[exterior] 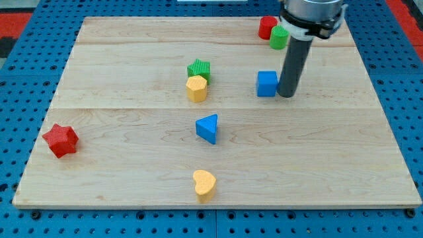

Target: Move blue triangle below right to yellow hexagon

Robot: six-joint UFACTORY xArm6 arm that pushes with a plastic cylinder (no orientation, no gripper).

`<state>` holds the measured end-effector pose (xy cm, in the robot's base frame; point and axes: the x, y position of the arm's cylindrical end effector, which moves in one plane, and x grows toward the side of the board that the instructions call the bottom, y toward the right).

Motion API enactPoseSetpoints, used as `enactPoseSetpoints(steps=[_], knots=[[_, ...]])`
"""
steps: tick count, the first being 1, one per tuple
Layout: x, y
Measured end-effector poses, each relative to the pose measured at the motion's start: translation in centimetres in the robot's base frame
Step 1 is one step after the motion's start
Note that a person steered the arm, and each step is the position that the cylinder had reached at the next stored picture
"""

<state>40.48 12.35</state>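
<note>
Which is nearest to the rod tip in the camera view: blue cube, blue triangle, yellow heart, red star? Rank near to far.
From my tip:
1. Blue cube block, right beside it, on the view's left.
2. Blue triangle block, centre of the board.
3. Yellow heart block, near the view's bottom edge.
4. Red star block, far at the view's left.

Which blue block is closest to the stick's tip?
The blue cube, sitting just left of my tip. The blue triangle lies much farther away, below the yellow hexagon.
</note>
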Motion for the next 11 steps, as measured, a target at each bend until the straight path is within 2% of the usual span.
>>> enactPoseSetpoints(steps=[2,4,5,6,7,8,9,10,11], knots=[[-3.5,-3.6],[-3.5,-10.4],[0.0,-1.0],[10.7,1.1],[14.1,-7.6],[10.4,-14.4],[5.3,-16.4],[6.6,-16.4],[10.3,-16.4]])
